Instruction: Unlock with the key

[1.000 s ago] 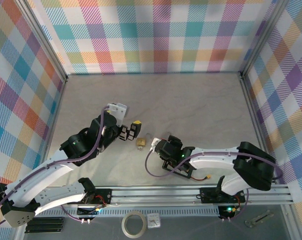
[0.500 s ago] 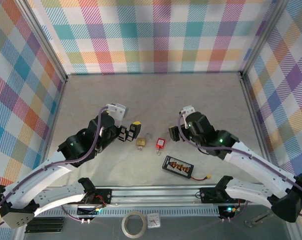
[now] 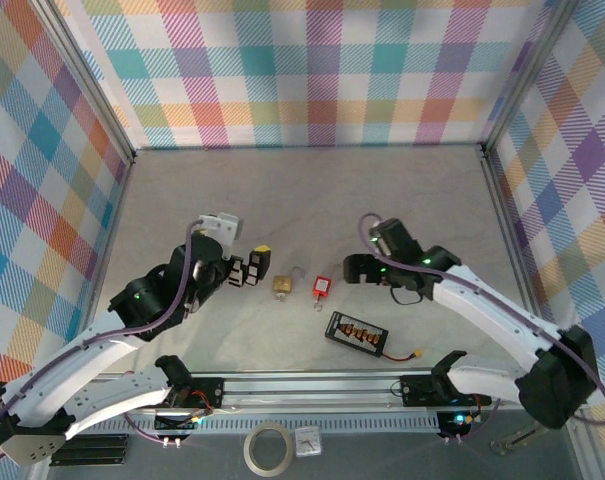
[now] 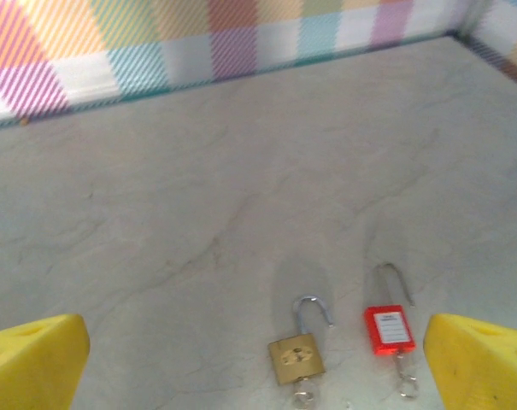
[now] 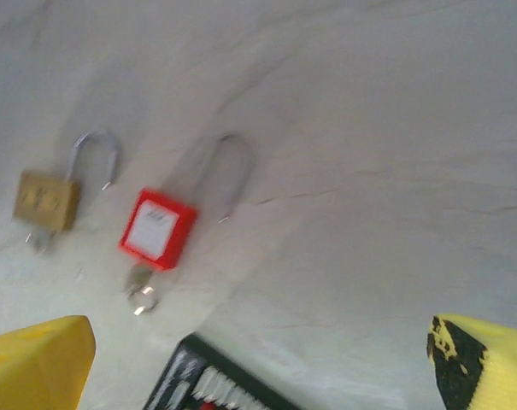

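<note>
The brass padlock [image 3: 282, 286] lies flat on the bench [image 3: 312, 200], its shackle open and a key [image 4: 302, 396] in its base. Just right of it lies a red padlock [image 3: 321, 288], also with a key in it. The left tool [image 3: 256, 266] sits just left of the brass padlock, and the right tool [image 3: 350, 268] sits beyond the red one. Both are spread wide and hold nothing.

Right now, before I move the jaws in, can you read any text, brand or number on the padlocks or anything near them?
Nothing here can be read.
Red padlock: white label, print too blurred to read.
Brass padlock: faint marks on its face, too small to read.
Black board: markings too small to read.
</note>
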